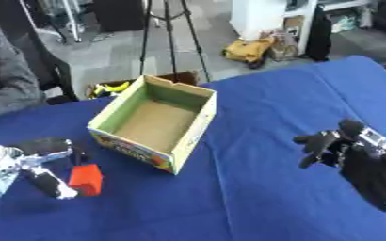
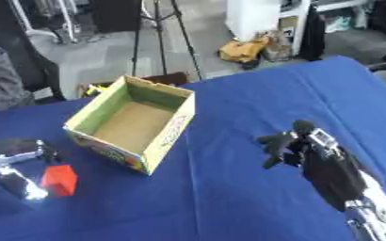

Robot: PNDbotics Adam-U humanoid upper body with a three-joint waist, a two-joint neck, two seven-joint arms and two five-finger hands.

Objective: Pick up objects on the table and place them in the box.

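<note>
Blue-clothed worktop, workshop floor and a tripod behind it. Item one: red block, lying near the worktop's left front, just beside the left hand on that hand's right side; whether they touch cannot be told. The block looks roughly cubical, with no marked long axis. Left hand: fingers spread wide, holding nothing, apparently poised at the block. Item two: open cardboard box, empty, green inside walls, standing just up and right of the block with its near corner close by. Right hand: well apart at right, fingers loosely curled, holding nothing. Judgement: the left hand is far nearer; the lift must clear the box's near wall, with open cloth on the front side.
</note>
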